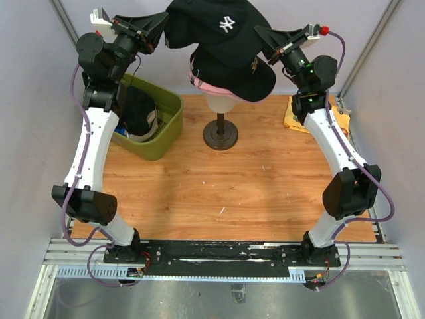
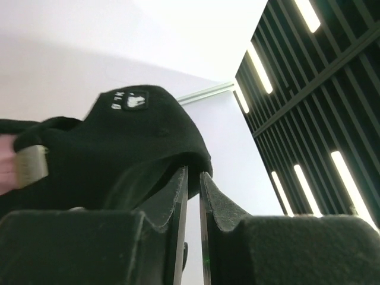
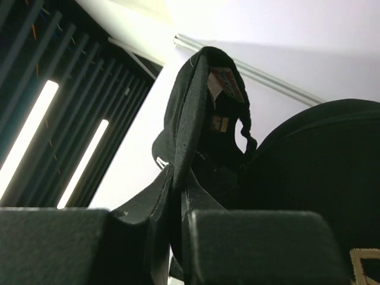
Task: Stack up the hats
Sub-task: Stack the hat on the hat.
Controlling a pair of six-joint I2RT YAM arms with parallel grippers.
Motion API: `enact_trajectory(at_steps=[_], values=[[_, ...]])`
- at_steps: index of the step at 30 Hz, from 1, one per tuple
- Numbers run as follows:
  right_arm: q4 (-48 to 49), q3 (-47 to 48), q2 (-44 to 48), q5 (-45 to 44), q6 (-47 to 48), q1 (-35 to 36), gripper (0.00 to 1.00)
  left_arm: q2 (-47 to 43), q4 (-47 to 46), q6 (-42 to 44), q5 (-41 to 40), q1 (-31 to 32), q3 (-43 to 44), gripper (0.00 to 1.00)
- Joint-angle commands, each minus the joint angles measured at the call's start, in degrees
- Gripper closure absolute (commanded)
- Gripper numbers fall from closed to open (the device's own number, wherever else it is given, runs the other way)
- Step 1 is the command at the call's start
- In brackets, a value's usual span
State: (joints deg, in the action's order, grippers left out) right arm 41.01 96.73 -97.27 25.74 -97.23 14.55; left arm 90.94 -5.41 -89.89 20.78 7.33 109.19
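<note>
Tabletop (image 1: 199, 193) of wood, lilac walls (image 1: 26, 100); right gripper (image 3: 178, 181) pinches black cap (image 3: 190, 113), left gripper (image 2: 193, 178) barely parted

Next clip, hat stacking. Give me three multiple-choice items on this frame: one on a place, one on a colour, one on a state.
1. Where is the black cap with the white logo?
A. In the green bin
B. Flat on the table
C. Up in the air over the mannequin head

2. What colour is the lowest cap on the mannequin head?
A. Pink
B. Blue
C. Beige

3. How is the right claw?
A. Wide open and empty
B. Shut on the logo cap's fabric
C. Out of every view

Key:
1 C: the top view shows it raised above the head.
2 A: the pink cap peeks out under the second black cap.
3 B: the right wrist view shows dark fabric pinched between its fingers.
</note>
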Motion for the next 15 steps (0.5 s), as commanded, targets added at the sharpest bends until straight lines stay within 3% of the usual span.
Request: enact_trajectory(at_steps=[1,9,15], values=[[7.32,-2.02,0.50,-2.54,-6.91,-3.82,0.99,2.22,-4.28,1.51,1.54,1.40,3.56,0.81],[10.61,-6.90,0.82,-0.65,-13.27,-6.07,0.99,5.30,-6.14,1.22,1.01,3.74,3.81,0.79],[13.44,-4.97,-2.40,3.56,-18.51,-5.95,0.99,4.49,-6.49,1.67,-0.42,4.00,2.42,0.78]])
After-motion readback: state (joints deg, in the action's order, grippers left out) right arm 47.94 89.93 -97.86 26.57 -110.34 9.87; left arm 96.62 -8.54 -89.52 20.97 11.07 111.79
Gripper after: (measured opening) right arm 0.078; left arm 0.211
